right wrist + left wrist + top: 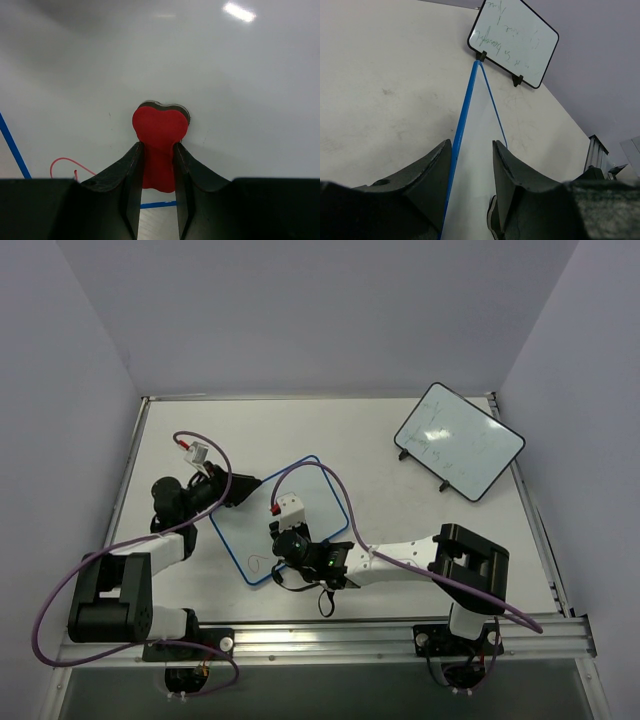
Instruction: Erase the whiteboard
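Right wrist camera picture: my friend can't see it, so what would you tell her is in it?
The right gripper pinches a red heart-shaped eraser and holds it against the shiny white surface of the whiteboard. A thin red scribble sits at the lower left, near the board's blue rim.

A black-rimmed whiteboard rests at the far right of the table. It bears faint green handwriting and has small black feet.
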`<state>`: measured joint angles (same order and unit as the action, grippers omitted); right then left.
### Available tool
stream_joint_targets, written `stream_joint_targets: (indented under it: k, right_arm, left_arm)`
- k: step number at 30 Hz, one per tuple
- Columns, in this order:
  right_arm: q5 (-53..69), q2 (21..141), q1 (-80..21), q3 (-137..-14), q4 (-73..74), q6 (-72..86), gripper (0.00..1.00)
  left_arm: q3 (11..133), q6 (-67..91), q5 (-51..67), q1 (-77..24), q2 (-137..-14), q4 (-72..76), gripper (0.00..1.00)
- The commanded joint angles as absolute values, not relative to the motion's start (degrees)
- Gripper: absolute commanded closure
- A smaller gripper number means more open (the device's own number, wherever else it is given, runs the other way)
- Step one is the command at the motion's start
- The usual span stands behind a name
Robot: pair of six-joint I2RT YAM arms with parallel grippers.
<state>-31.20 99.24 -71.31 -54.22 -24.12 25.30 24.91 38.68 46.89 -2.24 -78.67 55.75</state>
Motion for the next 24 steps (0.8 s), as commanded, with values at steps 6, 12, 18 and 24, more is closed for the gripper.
stream_joint_targets:
  k: [6,12,18,24]
  right_arm:
    - [-32.43,100.46,-71.63,-55.55,-24.08,25.14,1.00]
    - [-32.43,100.81,-71.72,-56.42,-23.73,24.87,1.00]
    - [-32.34,101.60,-72.07,-56.69,-24.08,25.31,1.00]
    - [-32.61,101.69,-72.60,-56.43,-24.35,25.40,1.00]
  left_arm:
    - [26.89,30.68,43.78,-2.64,-73.13,45.54,0.53]
    - [27.42,25.93,32.63,-2.72,-66.47,33.68,0.54]
    - [27.77,25.05,18.93,-2.37,-61.88,24.10,0.54]
    - [31.45,26.45,12.40,-2.37,-64.59,16.18,0.60]
